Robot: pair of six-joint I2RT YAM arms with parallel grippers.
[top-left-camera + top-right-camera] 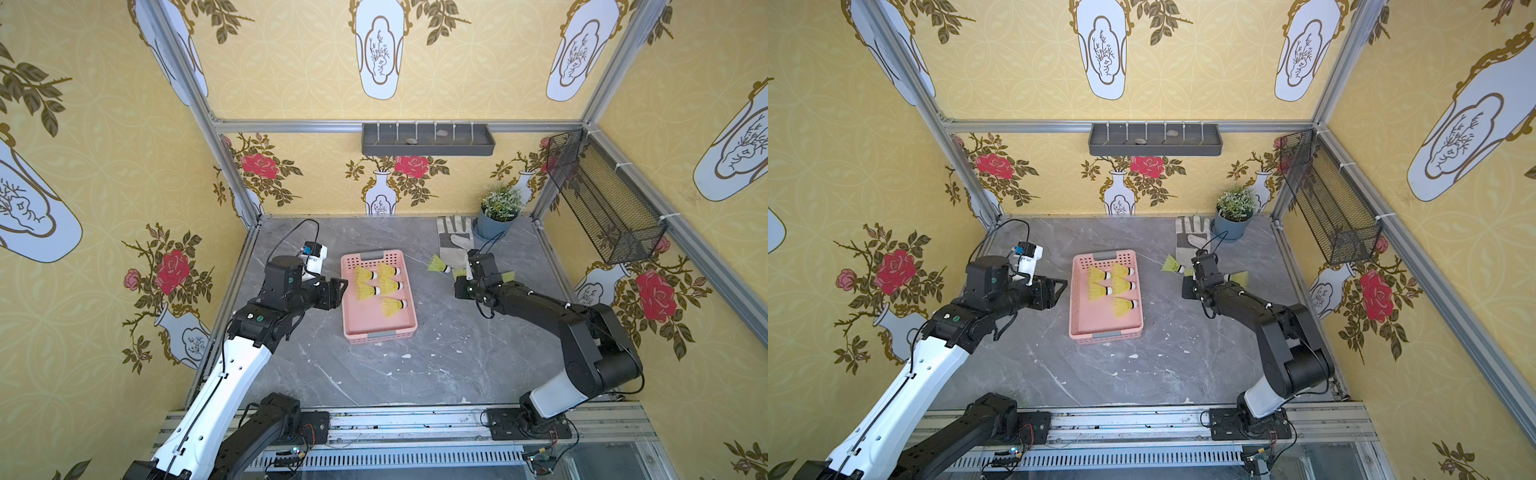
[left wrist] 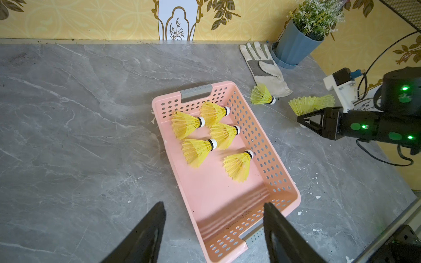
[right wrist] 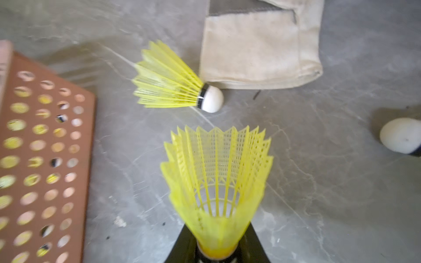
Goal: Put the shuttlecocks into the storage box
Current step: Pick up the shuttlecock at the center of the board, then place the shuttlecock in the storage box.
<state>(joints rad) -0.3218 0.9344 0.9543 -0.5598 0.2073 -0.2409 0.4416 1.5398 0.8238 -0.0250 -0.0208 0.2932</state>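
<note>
The pink storage box (image 1: 374,326) (image 1: 1100,326) lies mid-table with several yellow-green shuttlecocks (image 1: 363,275) (image 2: 185,125) lying inside. My right gripper (image 1: 460,284) (image 3: 216,252), to the right of the box, is shut on the base of another shuttlecock (image 3: 216,173), whose skirt points away from the jaws. One loose shuttlecock (image 1: 437,264) (image 3: 168,84) rests by the glove's cuff. A third (image 1: 505,275) (image 2: 324,101) lies just right of that arm's wrist. My left gripper (image 1: 338,293) (image 2: 214,205) hangs open at the box's left side, with nothing between its fingers.
A white work glove (image 1: 455,241) and a potted plant (image 1: 498,216) sit at the back right. On the back wall hangs a dark grey divided tray (image 1: 428,139). A black wire mesh basket (image 1: 602,199) is fixed to the right wall.
</note>
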